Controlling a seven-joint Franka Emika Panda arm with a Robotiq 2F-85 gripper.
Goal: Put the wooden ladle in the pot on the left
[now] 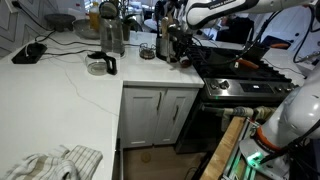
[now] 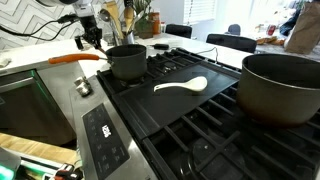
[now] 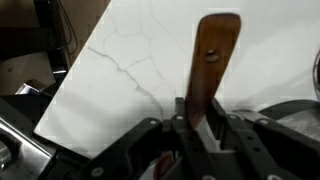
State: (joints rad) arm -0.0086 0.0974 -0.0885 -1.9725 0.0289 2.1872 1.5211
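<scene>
Nearest the lens, wrist view: gripper (image 3: 203,128), fingers closed narrow on the wooden ladle (image 3: 215,55), which is held by its handle. Long axis is carried on past the fingertips, approx. in line w/ them, holed end outermost. Bowl end is partly seen. White counter (image 3: 120,70) is seen beneath.

In an exterior view the gripper (image 2: 90,38) is found above the counter edge. The small pot (image 2: 126,64) is just beside and below it, on the stove (image 2: 200,112). The large pot (image 2: 282,88) is well apart.

Judgement: small pot is taken as the target. Ladle is to be carried sideways over its rim, then lowered end-first.
</scene>
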